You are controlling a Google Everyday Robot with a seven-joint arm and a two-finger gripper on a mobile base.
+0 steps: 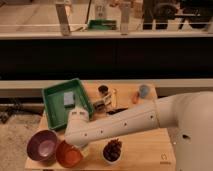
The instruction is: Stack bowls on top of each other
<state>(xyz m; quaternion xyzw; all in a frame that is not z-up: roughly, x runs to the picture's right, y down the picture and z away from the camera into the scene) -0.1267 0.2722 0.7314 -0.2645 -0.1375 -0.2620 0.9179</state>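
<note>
Wooden table (145, 145), light top. Green tray (50, 107) at back left corner, set askew; a grey-blue block (68, 99) lies inside it. Small dark round container (103, 90) near the back edge, just right of the tray. Small pale item (107, 103) just in front of it, kind unclear. Bluish cup (144, 90) toward back right corner, a small orange thing (135, 98) beside it. White bowl (112, 157) at front edge, mid-table, holding dark grapes (113, 148).
</note>
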